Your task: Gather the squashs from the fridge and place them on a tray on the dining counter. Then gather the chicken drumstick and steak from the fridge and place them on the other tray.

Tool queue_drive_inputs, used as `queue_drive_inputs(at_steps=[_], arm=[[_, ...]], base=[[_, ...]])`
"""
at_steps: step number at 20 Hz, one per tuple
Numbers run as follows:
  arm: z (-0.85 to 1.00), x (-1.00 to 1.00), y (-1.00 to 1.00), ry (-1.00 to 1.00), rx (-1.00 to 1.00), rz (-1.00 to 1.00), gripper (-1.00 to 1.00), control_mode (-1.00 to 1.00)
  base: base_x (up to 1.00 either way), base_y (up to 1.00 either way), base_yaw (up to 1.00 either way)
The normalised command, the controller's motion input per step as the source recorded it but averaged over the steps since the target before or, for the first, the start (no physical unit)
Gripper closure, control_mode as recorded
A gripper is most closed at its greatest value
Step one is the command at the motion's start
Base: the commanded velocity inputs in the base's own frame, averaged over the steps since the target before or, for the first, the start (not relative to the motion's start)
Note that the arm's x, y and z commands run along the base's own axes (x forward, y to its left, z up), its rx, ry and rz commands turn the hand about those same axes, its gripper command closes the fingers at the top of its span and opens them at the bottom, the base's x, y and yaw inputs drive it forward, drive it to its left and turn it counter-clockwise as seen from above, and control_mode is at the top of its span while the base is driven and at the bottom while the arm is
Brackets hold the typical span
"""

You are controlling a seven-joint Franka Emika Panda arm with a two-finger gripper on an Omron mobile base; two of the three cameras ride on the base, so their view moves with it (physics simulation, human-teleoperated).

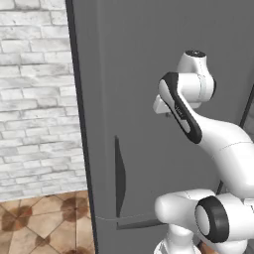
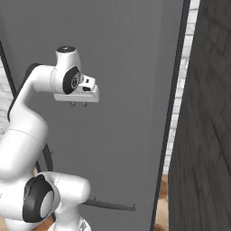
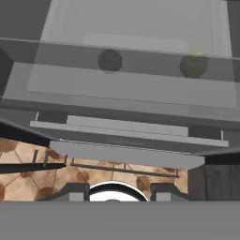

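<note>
The fridge is a tall dark grey front close before me, its door shut, with a protruding vertical handle low on the left. My gripper hangs open in front of the door at mid height, its two short fingertips pointing down and holding nothing. In the hand view the gripper looks down over light grey shelves and a pale drawer. Two dim round things show there, the right one greenish-yellow. Trays, dining counter, drumstick and steak are out of view.
A white brick wall stands left of the fridge over a brown tiled floor. A dark wall rises close on the right. My own arm's elbow and base crowd the lower foreground.
</note>
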Motion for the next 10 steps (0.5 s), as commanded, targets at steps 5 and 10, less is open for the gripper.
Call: queue_drive_inputs(at_steps=[5, 10], arm=[[0.0, 0.0, 0.0, 0.0, 0.0, 0.0, -1.0, 1.0], [0.0, 0.0, 0.0, 0.0, 0.0, 0.0, -1.0, 1.0]], base=[[-0.13, 0.04, 0.0], [-0.81, 0.13, 0.0]])
